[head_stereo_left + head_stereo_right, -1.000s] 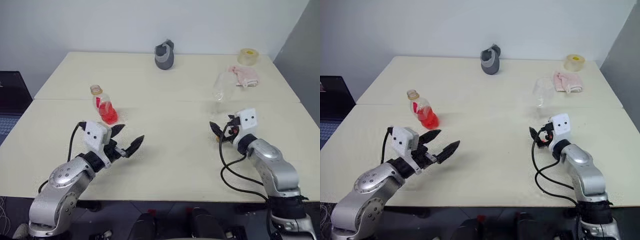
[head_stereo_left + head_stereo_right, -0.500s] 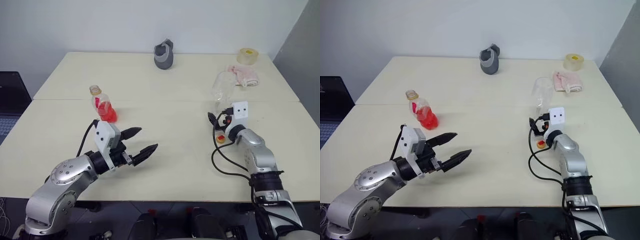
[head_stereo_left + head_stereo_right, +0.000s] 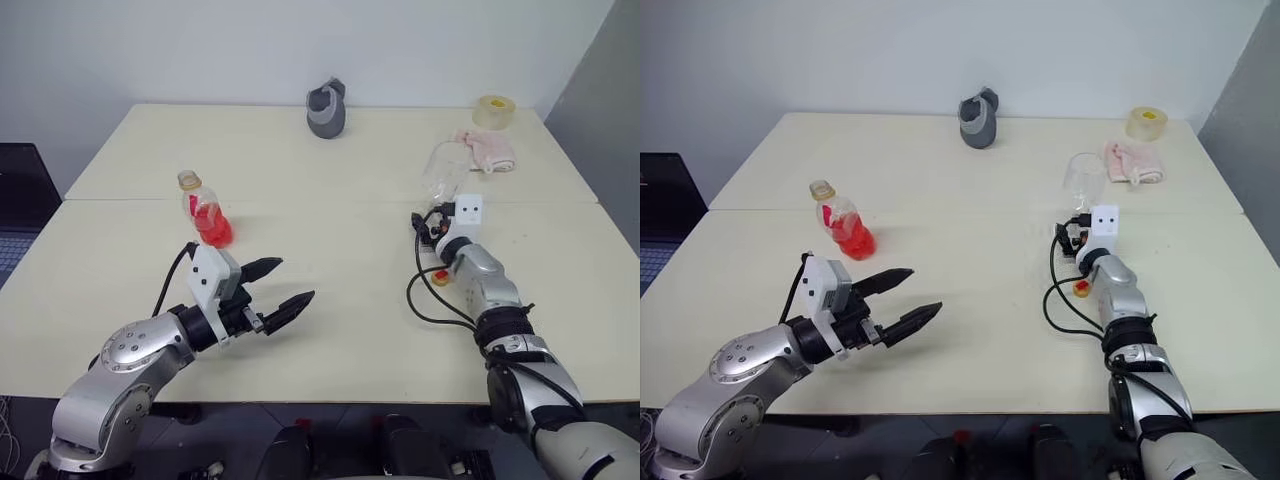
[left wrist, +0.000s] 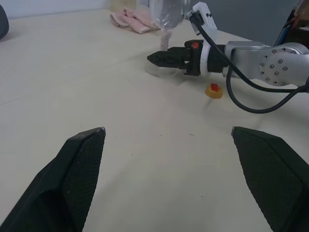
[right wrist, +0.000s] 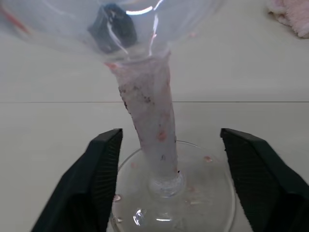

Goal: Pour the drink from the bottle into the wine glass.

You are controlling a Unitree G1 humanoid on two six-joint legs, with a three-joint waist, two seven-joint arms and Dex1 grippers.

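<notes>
Nearest me, lower left of the head view, my left gripper (image 3: pixel 275 285) hangs over bare table (image 3: pixel 340 330) with its fingers spread wide and nothing between them. Just beyond it, toward the left, the bottle (image 3: pixel 205 209) stands upright with the red drink (image 3: pixel 213 229) in its lower half; its neck looks uncapped, and a small yellow cap (image 3: pixel 440 278) lies on the table at the right, beside my right arm.

Centre right, my right gripper (image 5: pixel 169 140) is level with the stem of the wine glass (image 3: pixel 1083 185), one finger on each side of it with clear gaps, so apart and not gripping yet. The bowl looks empty.

Farther back sit a pink cloth (image 3: pixel 488 148), a tape roll (image 3: pixel 494 111) and a grey shoe (image 3: pixel 327 110).

By my reckoning nothing is poured: the glass needs securing, the bottle picking up.
</notes>
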